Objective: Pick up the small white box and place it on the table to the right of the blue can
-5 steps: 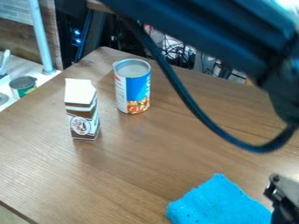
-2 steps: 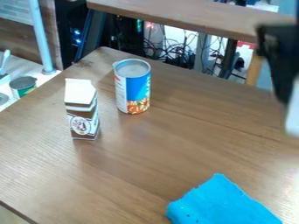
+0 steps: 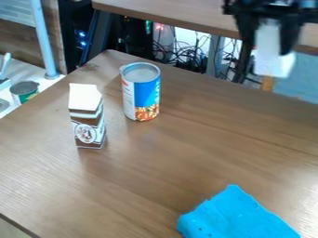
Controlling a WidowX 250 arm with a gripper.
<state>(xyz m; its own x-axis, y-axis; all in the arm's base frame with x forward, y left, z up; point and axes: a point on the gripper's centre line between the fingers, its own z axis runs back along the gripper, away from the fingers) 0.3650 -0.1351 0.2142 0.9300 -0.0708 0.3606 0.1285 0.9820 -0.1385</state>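
The black gripper hangs at the upper right, its two fingers parted by the width of a white, block-shaped object and closed on either side of it. That object is pale and plain, with a squared-off lower end that reaches below the fingers; its edges are blurred. Leftward and lower than the gripper, a tin can with a blue, white and orange label stands upright on the wooden table. Farther left stands a brown-and-white gable-top carton. Well below the gripper lies a bright blue cloth.
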